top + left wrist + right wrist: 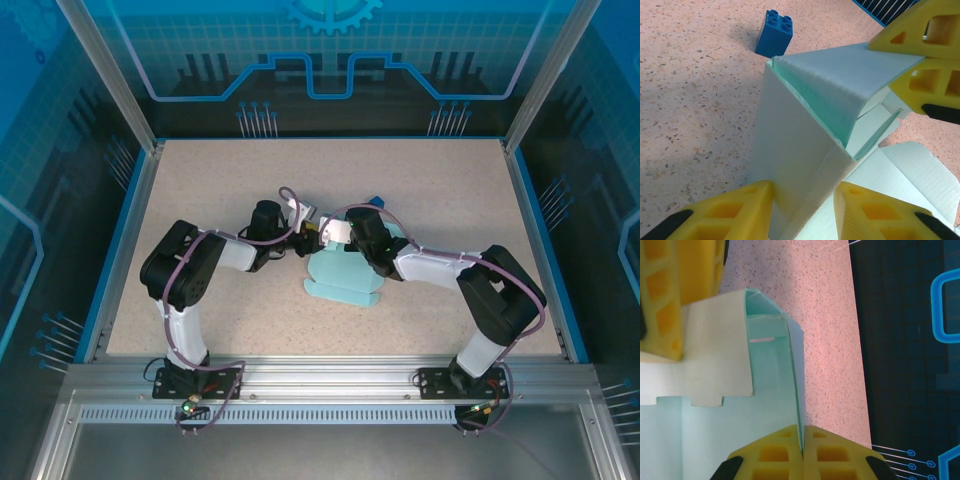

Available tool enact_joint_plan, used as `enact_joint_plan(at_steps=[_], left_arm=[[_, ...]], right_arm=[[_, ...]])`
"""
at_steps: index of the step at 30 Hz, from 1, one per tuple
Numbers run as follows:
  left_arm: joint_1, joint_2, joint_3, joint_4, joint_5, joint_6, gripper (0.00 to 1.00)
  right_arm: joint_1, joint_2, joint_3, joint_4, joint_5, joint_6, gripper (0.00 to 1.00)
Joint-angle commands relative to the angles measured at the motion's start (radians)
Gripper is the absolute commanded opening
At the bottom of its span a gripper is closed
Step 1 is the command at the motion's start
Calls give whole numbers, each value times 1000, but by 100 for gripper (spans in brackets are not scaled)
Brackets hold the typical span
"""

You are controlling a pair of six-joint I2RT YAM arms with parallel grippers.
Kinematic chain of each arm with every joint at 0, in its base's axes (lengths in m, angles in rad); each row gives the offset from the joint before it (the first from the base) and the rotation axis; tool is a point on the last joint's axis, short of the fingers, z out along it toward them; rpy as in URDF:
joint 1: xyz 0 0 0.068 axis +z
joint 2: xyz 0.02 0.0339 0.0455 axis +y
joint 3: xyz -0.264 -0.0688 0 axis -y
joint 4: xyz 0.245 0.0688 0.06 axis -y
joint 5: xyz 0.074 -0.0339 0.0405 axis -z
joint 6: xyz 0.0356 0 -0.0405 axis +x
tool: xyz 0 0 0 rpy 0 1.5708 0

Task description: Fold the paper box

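Note:
The pale blue paper box (345, 280) lies partly folded at the table's middle, one wall raised. In the left wrist view the raised, doubled wall (805, 150) stands between my left gripper's (802, 187) yellow fingers, both tips against the card. My right gripper (802, 432) is shut on the thin upright wall (775, 385) of the box, pinching its edge. From above, the left gripper (306, 237) and the right gripper (335, 233) meet at the box's far end. The right gripper's fingers (925, 45) hold the upper flap in the left wrist view.
A small dark blue cube (775, 34) stands on the speckled table just beyond the box, also visible from above as the cube (375, 202). Blue rails (130, 240) edge the table on both sides. Flat flaps (910, 175) of the box spread on the table.

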Motion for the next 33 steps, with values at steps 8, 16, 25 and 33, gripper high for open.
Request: enact_joint_plan(at_steps=[8, 16, 25, 33], left_arm=[[-9, -28, 43, -31, -71, -22, 46], [-15, -43, 41, -73, -155, -10, 37], [-48, -57, 32, -109, -410, -38, 14], [-82, -82, -6, -80, -456, 23, 3]], right_arm=[[36, -12, 40, -17, -103, 53, 0], [41, -12, 34, -62, -95, 49, 0], [74, -22, 57, -112, -68, 177, 0], [65, -44, 70, -154, -65, 268, 13]])
